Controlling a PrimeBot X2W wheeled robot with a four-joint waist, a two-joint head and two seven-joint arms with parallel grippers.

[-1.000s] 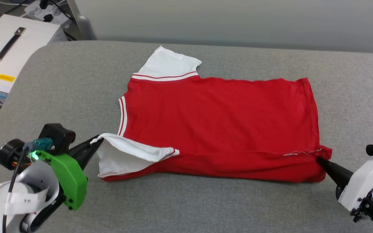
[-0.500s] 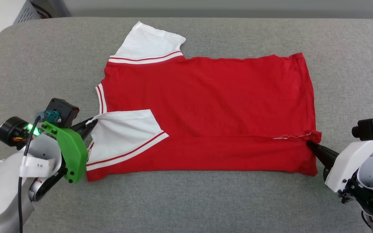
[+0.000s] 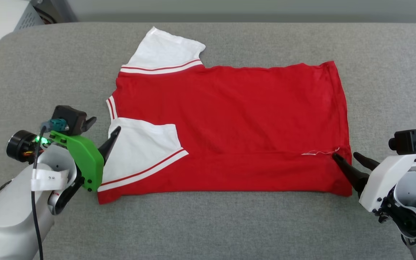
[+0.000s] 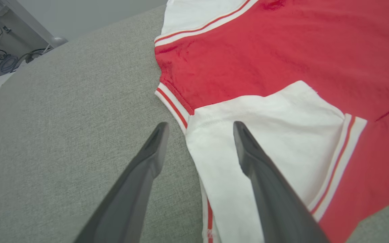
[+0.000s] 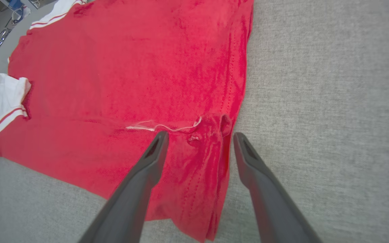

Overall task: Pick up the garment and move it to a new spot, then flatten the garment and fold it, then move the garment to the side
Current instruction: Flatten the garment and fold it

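Noted shirt (image 3: pixel 237 119) flat on grey surface (image 3: pixel 229 227), near edge folded over; left gripper (image 3: pixel 105 124) by sleeve (image 3: pixel 143 148), right gripper (image 3: pixel 345 154) by hem (image 3: pixel 342 119), both spread.

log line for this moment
phase: fold | left gripper: open at folded sleeve | right gripper: open at hem corner | garment: near edge folded over

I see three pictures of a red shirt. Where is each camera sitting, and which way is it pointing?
Head view: on the robot's head, looking forward and down at the garment on the grey surface; the left hand and right hand, both open, flank it.
Left wrist view: on the left wrist, looking along its two dark fingers at the folded-in white sleeve.
Right wrist view: on the right wrist, looking along its fingers at the red hem corner.
Shared: all three show that sleeve.
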